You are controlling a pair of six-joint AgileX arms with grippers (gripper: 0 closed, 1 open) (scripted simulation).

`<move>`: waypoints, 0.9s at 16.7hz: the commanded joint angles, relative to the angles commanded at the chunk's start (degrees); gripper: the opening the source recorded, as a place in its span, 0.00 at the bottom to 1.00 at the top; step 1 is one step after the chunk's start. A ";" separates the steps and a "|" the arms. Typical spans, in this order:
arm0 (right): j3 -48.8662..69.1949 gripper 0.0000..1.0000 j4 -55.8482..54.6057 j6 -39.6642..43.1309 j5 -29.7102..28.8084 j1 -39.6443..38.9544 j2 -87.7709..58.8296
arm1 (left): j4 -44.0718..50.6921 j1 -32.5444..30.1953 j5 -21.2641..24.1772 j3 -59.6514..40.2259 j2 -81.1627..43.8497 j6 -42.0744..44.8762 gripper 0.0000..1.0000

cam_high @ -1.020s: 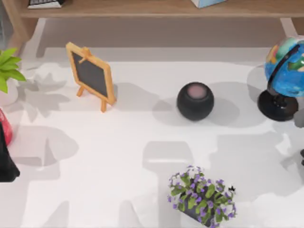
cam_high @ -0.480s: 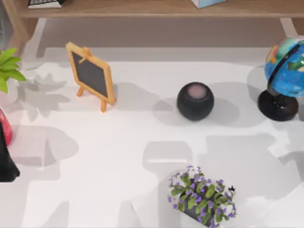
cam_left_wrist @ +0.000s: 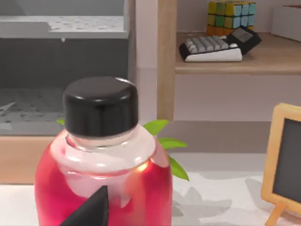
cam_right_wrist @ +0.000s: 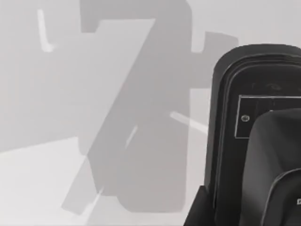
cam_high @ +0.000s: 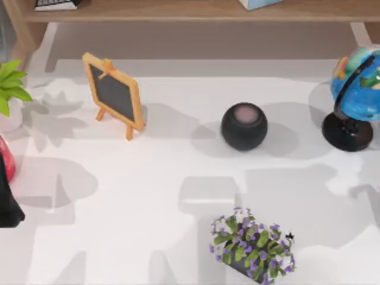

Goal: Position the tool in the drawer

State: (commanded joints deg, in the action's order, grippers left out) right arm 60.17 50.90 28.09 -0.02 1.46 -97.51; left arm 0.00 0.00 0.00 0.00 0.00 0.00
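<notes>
No tool can be picked out with certainty, so I cannot tell where it lies. The left gripper sits at the table's left edge, right against a red bottle with a black cap. Whether it is open or closed on anything cannot be told. The right arm is off the table's right edge. Its wrist view has a dark housing over bare table, and its grip state cannot be told either.

A hand tool is probably stiff, hard and heavier at one end. I would take it across the handle near its balance point, so it does not swing when lowered.

The left wrist view gives the grey drawer unit behind the bottle and a shelf with a keyboard. The top view gives the layout: chalkboard, speaker, globe, flowers.
</notes>
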 joint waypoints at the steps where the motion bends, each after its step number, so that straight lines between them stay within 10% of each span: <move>1: 1.80 0.00 1.22 -0.22 -0.10 0.79 1.45 | 0.00 0.00 0.00 0.00 0.00 0.00 1.00; 15: 66.03 0.00 20.89 -3.54 -2.59 18.79 -24.24 | 0.00 0.00 0.00 0.00 0.00 0.00 1.00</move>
State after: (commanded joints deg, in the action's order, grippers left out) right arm 126.20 71.79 24.55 -2.61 20.25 -121.75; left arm 0.00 0.00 0.00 0.00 0.00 0.00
